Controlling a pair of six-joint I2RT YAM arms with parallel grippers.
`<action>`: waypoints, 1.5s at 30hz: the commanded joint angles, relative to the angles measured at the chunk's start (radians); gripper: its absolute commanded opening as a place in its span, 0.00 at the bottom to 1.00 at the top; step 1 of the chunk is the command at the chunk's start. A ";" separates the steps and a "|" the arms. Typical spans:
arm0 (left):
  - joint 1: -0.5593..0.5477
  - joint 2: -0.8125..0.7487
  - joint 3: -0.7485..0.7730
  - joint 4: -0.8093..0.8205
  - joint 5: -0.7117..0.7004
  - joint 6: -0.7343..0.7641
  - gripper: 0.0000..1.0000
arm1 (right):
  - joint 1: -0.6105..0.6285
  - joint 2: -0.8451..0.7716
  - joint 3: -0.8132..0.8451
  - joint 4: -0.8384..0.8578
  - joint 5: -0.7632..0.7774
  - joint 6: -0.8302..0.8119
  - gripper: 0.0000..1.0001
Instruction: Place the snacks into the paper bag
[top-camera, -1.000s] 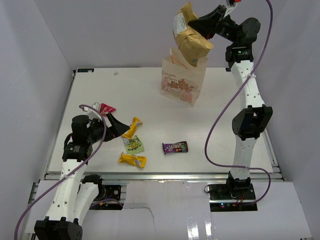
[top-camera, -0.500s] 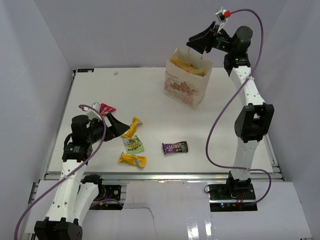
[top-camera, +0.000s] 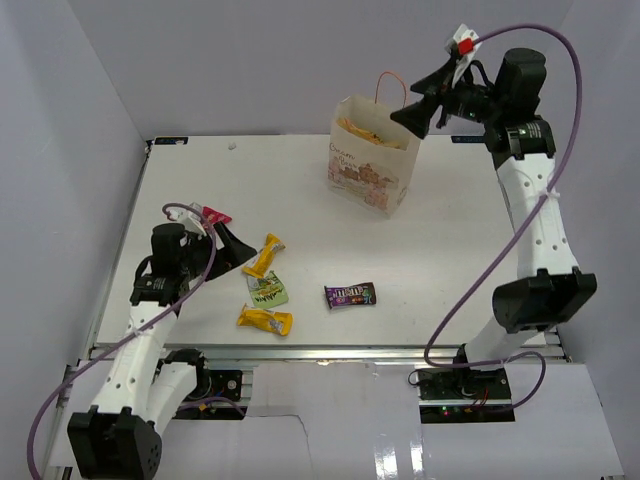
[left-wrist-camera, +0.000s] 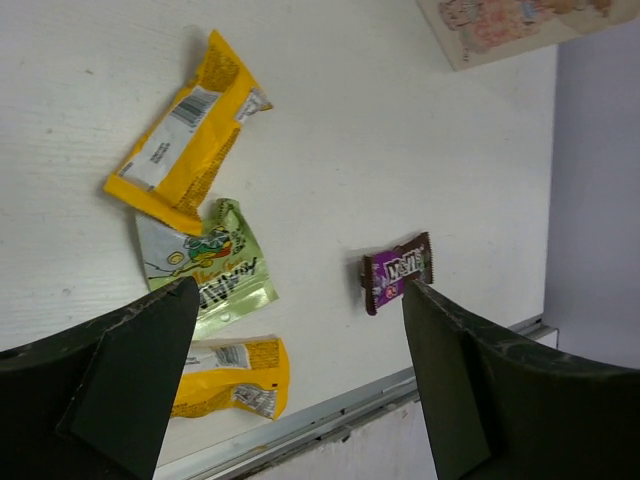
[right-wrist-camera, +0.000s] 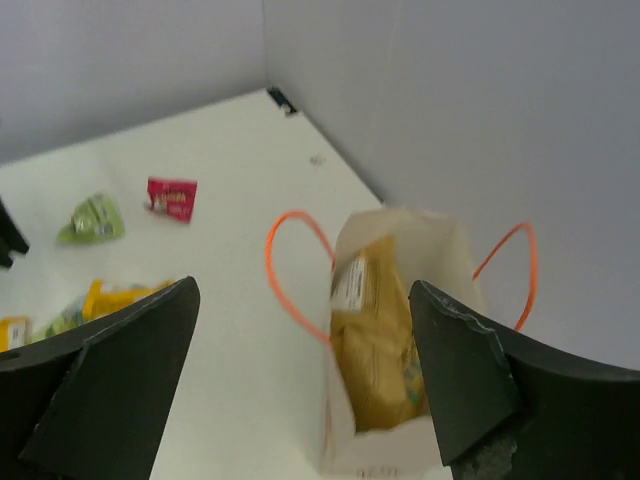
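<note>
Upright paper bag (top-camera: 372, 178), crisp bag (right-wrist-camera: 375, 350) inside (yellow), right end effector (top-camera: 412, 102) spread above

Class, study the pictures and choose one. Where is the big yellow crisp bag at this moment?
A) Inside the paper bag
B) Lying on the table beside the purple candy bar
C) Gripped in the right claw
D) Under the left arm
A: the right wrist view looks down on the crisp bag standing inside the open paper bag, while the right claw above it is open and holds nothing.
</note>
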 joint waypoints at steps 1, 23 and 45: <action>-0.029 0.102 0.040 -0.025 -0.102 0.037 0.91 | -0.003 -0.141 -0.173 -0.491 0.047 -0.433 0.92; -0.421 0.911 0.491 -0.056 -0.740 0.327 0.66 | 0.017 -0.663 -1.123 -0.616 0.073 -0.839 0.91; -0.431 0.695 0.566 0.065 -0.455 0.325 0.01 | 0.017 -0.667 -1.143 -0.593 0.056 -0.800 0.90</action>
